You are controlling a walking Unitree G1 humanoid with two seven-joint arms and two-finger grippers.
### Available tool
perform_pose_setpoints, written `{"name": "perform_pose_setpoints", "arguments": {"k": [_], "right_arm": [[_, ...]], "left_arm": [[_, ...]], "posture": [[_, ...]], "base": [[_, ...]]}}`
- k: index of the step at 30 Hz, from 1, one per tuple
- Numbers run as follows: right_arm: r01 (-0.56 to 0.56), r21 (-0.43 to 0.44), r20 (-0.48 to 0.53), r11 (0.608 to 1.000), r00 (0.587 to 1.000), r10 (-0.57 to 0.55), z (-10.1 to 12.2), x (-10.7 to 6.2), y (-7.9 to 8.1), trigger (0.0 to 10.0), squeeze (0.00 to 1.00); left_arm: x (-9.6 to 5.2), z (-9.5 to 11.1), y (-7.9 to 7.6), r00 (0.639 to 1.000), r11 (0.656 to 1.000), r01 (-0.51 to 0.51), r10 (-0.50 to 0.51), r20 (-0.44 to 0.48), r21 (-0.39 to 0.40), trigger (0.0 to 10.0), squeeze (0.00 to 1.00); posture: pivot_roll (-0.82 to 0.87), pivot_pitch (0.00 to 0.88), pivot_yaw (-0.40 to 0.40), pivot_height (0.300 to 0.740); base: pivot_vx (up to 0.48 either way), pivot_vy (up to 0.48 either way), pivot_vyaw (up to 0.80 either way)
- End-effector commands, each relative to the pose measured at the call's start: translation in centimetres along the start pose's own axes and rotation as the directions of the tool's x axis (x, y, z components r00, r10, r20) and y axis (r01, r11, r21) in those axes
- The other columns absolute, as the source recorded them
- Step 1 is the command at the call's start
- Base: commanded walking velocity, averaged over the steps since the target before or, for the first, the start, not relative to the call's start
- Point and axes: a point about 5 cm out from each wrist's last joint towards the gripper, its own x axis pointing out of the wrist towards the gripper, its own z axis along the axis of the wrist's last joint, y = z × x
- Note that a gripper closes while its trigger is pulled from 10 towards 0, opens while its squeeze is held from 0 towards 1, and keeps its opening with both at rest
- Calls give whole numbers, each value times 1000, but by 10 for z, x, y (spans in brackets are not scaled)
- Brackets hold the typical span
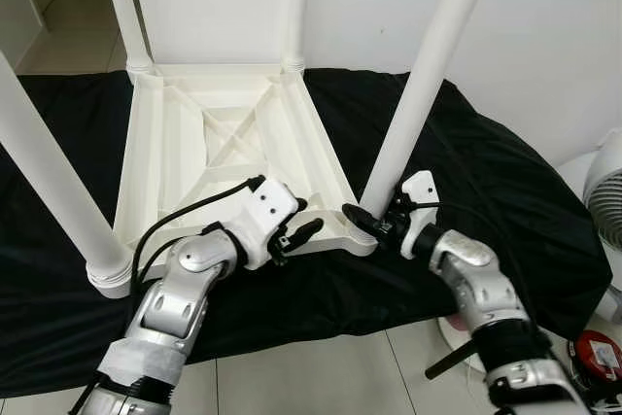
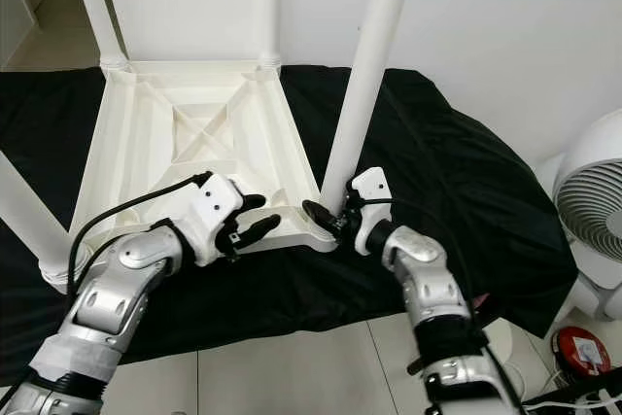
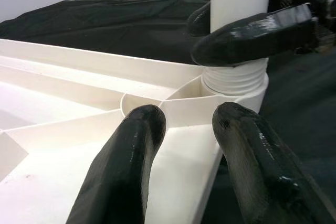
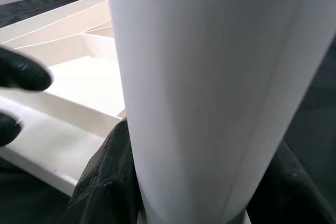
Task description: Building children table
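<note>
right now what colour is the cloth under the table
Black cloth, clearest in the left eye view.

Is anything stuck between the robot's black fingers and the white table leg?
No. The right gripper is shut on the round white plastic table leg near its threaded base, nothing between. The left gripper rests open on the upside-down white tabletop's edge beside the leg's socket.

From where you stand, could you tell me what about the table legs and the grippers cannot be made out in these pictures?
- Tops of all four table legs: cut off by the upper or left edge of both eye views.
- How deep the near right leg's threaded end sits in its corner socket: hidden inside it, left wrist view.
- Right gripper finger pads: wrapped round the leg, whose blurred shaft blocks the right wrist view.
</note>
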Motion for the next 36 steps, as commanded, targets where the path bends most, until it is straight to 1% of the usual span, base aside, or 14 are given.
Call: {"name": "perform_pose_setpoints", "arguments": {"k": [1,2,7,9,10,11,12,15,17,27,28,33,35,36], "right_arm": [[73,-8,23,997,997,-73,6,1,-1,10000,0],[147,21,38,989,988,-147,6,3,3,10000,0],[147,21,38,989,988,-147,6,3,3,10000,0],[241,57,50,969,968,-244,5,4,9,10000,0],[365,88,54,927,927,-371,4,6,16,10000,0],[365,88,54,927,927,-371,4,6,16,10000,0],[448,137,59,884,887,-458,3,9,25,10000,0],[448,137,59,884,887,-458,3,9,25,10000,0],[506,175,57,845,851,-522,5,13,30,10000,0],[505,169,57,846,852,-520,7,12,26,10000,0],[442,165,76,882,886,-458,8,9,25,10000,1000],[368,160,93,916,918,-386,8,5,26,10000,1000],[175,96,93,980,979,-184,5,-8,20,10000,1000],[88,64,71,994,993,-92,3,-14,15,10000,525]], "left_arm": [[-1,1,-1,1000,1000,-23,23,9,6,10000,0],[-2,-2,-2,1000,1000,-31,31,5,-6,10000,0],[-2,-2,-2,1000,1000,-31,31,5,-6,10000,0],[-3,-7,-4,999,999,-46,46,-3,-20,10000,0],[-4,-12,-9,998,997,-62,62,-6,-40,10000,0],[-4,-12,-9,998,997,-62,62,-6,-40,10000,0],[-5,-16,-13,997,995,-81,81,-3,-61,10000,0],[-5,-16,-13,997,995,-81,81,-3,-61,10000,0],[-5,-21,-15,992,988,-127,128,11,-83,10000,0],[-6,-24,-13,985,982,-168,170,14,-84,10000,0],[-7,-24,-8,974,971,-224,225,12,-81,10000,0],[-7,-23,-7,971,968,-238,240,13,-79,10000,0],[-7,-22,-4,962,959,-270,273,25,-81,10000,0],[-7,-20,-3,959,956,-279,283,32,-86,10000,0]], "posture": [[55,43,-84,740],[56,45,-84,740],[56,45,-84,740],[56,48,-82,740],[54,49,-79,740],[54,49,-79,740],[55,53,-77,740],[55,53,-77,740],[49,56,-79,740],[53,58,-86,740],[54,60,-93,740],[54,60,-93,740],[57,68,-97,740],[58,68,-95,740]], "base": [[0,0,0],[0,0,0],[0,0,0],[0,0,0],[0,0,0],[0,0,0],[0,0,0],[0,0,0],[0,0,0],[0,0,0],[0,0,0],[0,0,0],[0,0,0],[0,0,0]]}}
